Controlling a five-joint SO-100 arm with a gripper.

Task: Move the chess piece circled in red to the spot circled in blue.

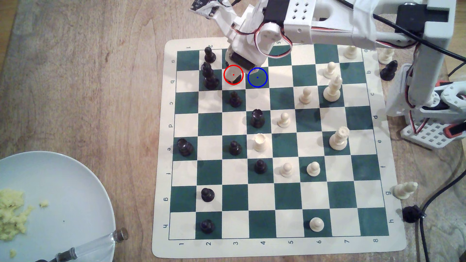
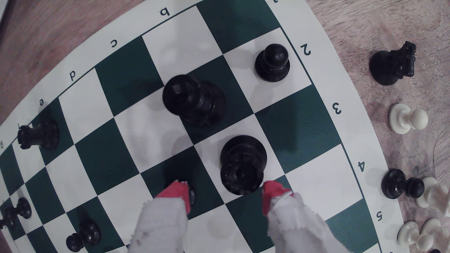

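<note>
The black rook-like chess piece (image 2: 241, 165) stands upright on a cream square in the wrist view, its notched top facing the camera. My gripper (image 2: 225, 194) is open, and its red-tipped fingers (image 2: 179, 192) reach down on either side of the piece. One tip is near the piece's top and the other is well apart from it. In the exterior view my gripper (image 1: 234, 75) hangs over the red-circled cream square and covers the piece. The spot (image 1: 257, 77), a dark green square with a blue circle, lies bare just to the exterior view's right of it.
A tall black piece with collars (image 1: 209, 75) stands one square to the exterior view's left. A black pawn (image 1: 209, 54) and another black pawn (image 1: 234, 98) are close by. Captured pieces, including a black knight (image 1: 389, 70), lie off the board (image 1: 290, 248). A plate (image 1: 63, 201) sits at lower left.
</note>
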